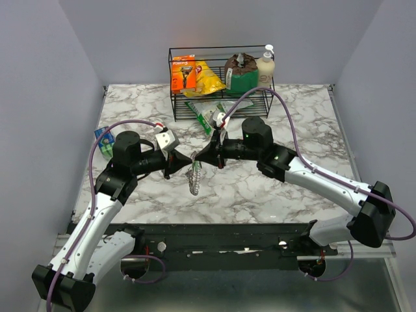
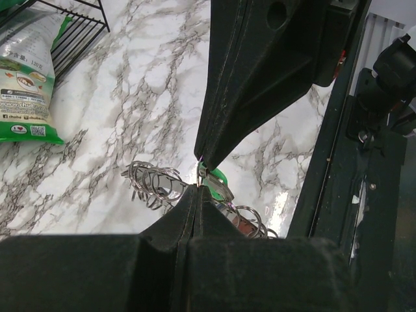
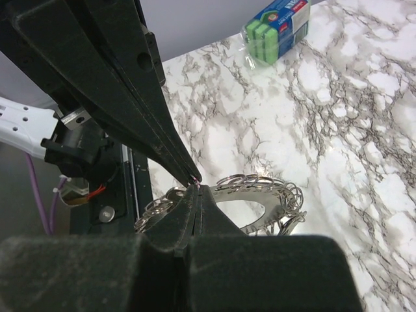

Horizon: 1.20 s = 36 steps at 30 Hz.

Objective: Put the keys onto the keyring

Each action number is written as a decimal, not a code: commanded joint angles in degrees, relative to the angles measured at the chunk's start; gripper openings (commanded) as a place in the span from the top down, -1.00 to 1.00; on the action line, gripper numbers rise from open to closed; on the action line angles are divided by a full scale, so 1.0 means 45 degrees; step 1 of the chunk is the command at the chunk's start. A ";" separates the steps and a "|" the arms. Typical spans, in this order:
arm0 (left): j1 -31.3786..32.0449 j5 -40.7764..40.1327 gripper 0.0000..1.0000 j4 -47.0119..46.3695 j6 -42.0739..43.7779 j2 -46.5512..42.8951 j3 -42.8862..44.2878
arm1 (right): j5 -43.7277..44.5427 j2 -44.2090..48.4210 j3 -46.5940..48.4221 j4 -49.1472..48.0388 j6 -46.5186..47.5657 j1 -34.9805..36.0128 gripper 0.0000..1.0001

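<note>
Where the left hand and right hand meet tip to tip, both pressed shut on its thin wire, the keyring hangs in front of the wire basket, long axis pointing away from it, fringed with silver rings.

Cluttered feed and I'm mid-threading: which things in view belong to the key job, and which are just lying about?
Job in hand:
- keyring
- green-headed key
- left gripper and right gripper, both shut at the keyring

Lying about:
- wire basket and the goods in it
- green packet
- blue-green box
</note>
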State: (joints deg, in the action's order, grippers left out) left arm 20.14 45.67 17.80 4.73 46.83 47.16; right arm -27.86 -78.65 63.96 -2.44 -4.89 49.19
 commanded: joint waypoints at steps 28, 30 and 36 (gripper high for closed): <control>0.0094 -0.0051 1.00 -0.1417 -0.0641 -0.1187 -0.0049 | 0.0155 0.0720 -0.0620 0.0366 0.0304 0.0007 0.58; 0.0094 -0.0051 1.00 -0.1495 -0.0622 -0.1227 -0.0069 | 0.0233 0.0934 -0.0698 0.0366 0.0401 -0.0013 0.47; 0.0094 -0.0071 1.00 -0.1631 -0.0563 -0.1383 -0.0206 | 0.0760 0.1676 -0.1089 0.0346 0.0792 0.0006 0.07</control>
State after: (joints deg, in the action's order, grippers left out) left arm 20.38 45.01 13.85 2.33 41.87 46.78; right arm -26.85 -74.22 60.34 -1.37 -3.20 49.12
